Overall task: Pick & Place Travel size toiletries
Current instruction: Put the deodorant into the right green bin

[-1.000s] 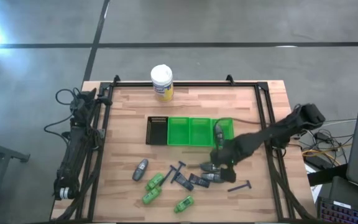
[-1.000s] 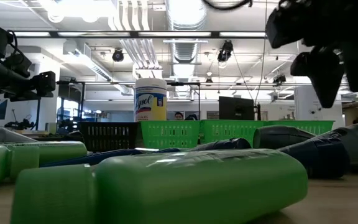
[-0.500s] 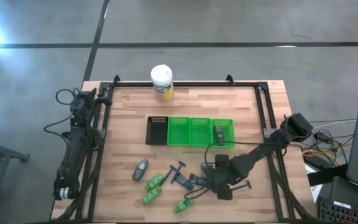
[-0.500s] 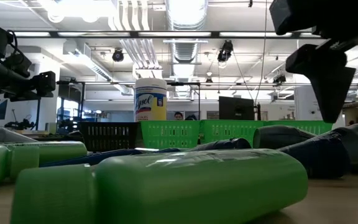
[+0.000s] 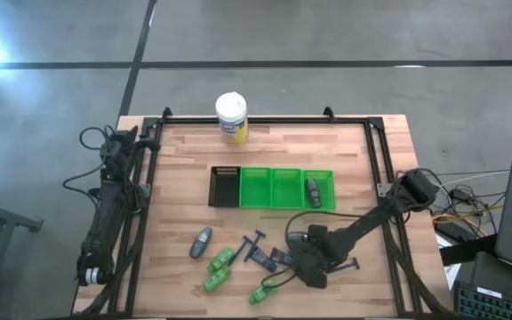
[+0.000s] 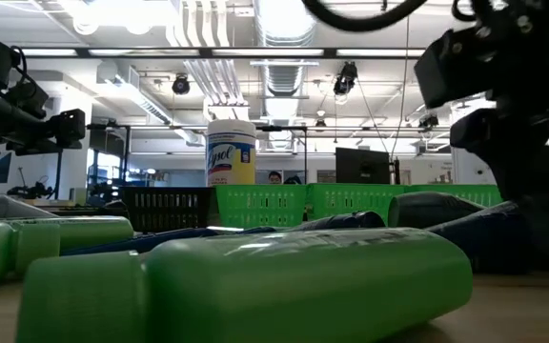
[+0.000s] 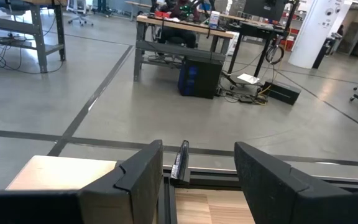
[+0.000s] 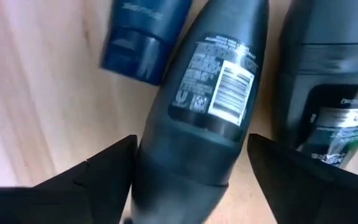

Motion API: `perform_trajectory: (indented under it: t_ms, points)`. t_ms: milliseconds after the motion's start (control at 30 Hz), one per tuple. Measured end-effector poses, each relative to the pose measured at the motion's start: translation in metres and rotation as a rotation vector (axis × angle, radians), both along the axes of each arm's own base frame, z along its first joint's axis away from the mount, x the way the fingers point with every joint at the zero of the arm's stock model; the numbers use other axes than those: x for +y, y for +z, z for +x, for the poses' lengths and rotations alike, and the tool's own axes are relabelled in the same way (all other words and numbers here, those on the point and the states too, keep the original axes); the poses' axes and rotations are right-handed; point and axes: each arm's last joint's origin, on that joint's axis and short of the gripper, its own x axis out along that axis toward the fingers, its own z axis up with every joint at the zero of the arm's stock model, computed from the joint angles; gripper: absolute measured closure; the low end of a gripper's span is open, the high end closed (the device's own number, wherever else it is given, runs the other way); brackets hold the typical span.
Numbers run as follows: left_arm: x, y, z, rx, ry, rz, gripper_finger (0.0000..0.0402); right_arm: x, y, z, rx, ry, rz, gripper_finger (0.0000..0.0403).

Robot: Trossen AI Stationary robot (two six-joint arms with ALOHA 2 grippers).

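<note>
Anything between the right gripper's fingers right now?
Yes: in the right wrist view, a dark grey tube with a barcode label lies between the open right gripper fingers, not yet clamped.

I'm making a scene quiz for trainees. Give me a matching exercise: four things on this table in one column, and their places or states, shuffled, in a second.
Things:
1. yellow jar
2. grey tube
3. black bin
4. right gripper

Places or states:
A. leftmost in the bin row
B. open, straddling a dark tube
C. at the table's far edge
D. lying in a green bin

Pairs: 1-C, 2-D, 3-A, 4-B
</note>
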Motion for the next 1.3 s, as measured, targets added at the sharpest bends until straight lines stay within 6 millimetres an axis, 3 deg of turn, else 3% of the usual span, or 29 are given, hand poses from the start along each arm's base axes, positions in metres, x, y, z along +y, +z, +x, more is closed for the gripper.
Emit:
perform_trajectory:
  t_ms: [400,467,600,667,800,933,1167,1300]
  points:
    - [0.0,0.0,0.0,0.0,0.0,0.0,0.0197,-0.002,0.003,-0.001,-0.001,-0.193,0.034,0.0206]
    - [0.0,0.0,0.0,0.0,0.0,0.0,0.0197,-0.002,0.014,-0.003,-0.02,-0.226,0.056,0.0206]
    - [0.0,0.0,0.0,0.0,0.0,0.0,0.0197,-0.01,0.056,-0.017,-0.072,-0.349,0.015,0.0206]
    - [0.0,0.0,0.0,0.0,0.0,0.0,0.0197,-0.022,0.073,-0.032,-0.067,-0.49,-0.061,0.0203]
    - [0.0,0.0,0.0,0.0,0.0,-0.001,0.0197,-0.059,0.099,-0.066,-0.083,-0.944,-0.162,0.0189]
    - [0.0,0.0,0.0,0.0,-0.001,-0.001,0.0197,-0.094,0.103,-0.08,-0.188,-1.209,-0.045,0.0192]
    - [0.0,0.0,0.0,0.0,0.0,-0.001,0.0197,-0.153,0.077,-0.088,-0.189,-1.348,-0.022,0.0191]
    - [0.0,0.0,0.0,0.0,0.0,-0.001,0.0197,-0.171,0.067,-0.078,-0.268,-1.316,0.08,0.0178]
